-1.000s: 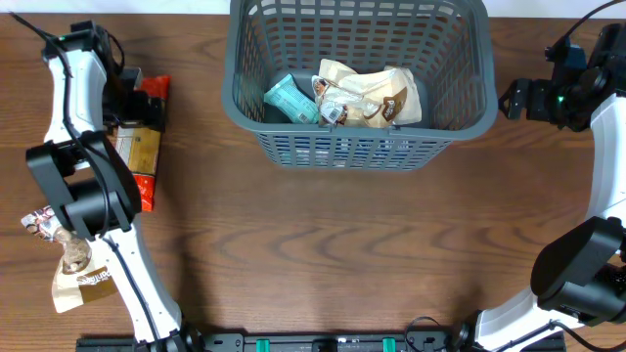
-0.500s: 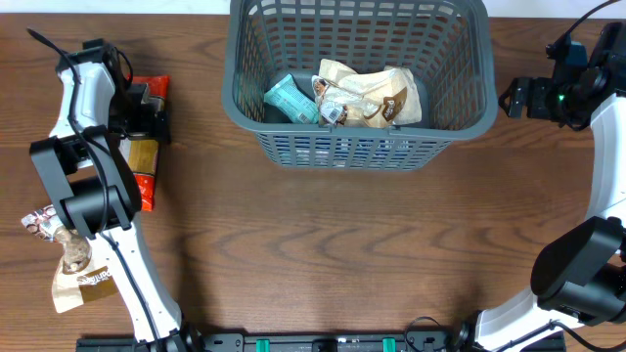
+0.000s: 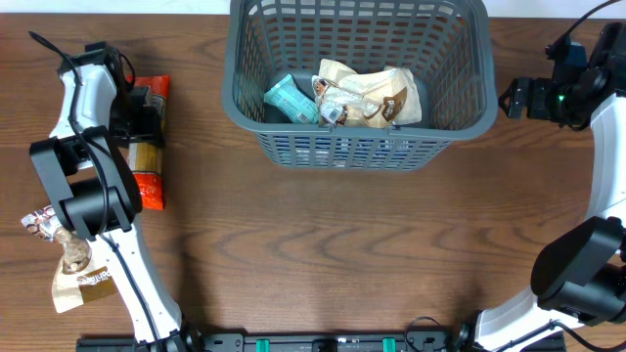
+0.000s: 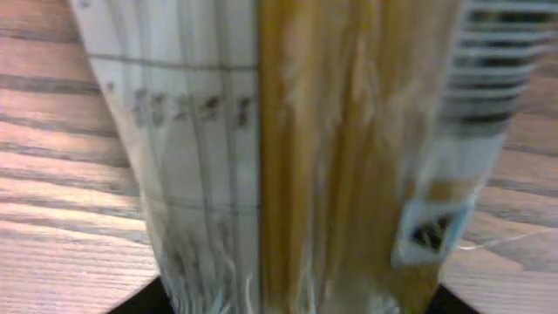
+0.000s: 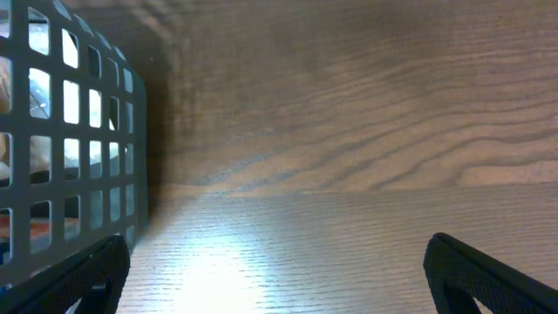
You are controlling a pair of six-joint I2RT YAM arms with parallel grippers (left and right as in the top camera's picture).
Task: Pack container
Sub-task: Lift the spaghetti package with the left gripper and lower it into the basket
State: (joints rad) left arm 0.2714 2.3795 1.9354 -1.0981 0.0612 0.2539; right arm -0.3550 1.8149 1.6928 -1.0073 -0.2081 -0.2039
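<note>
The container (image 3: 357, 137), a dark grey lattice basket, stands at the back centre and holds a teal packet (image 3: 290, 98) and beige snack packets (image 3: 370, 95). My left gripper (image 3: 147, 110) is down on a single packet at the far left. The packet's yellow and white middle (image 4: 288, 157) fills its view, and the dark fingers press its two sides at the bottom corners. My right gripper (image 3: 509, 98) hovers open just right of the container (image 5: 70, 157), nothing between its fingers (image 5: 488, 279).
Under the left gripper lies a red packet (image 3: 154, 88) with a yellow and white middle. Brown and white packets (image 3: 73, 269) lie at the front left, beside the left arm's base.
The left gripper's jaws have closed in on the red packet, and it has shifted a little to the right. The right arm has not moved.
</note>
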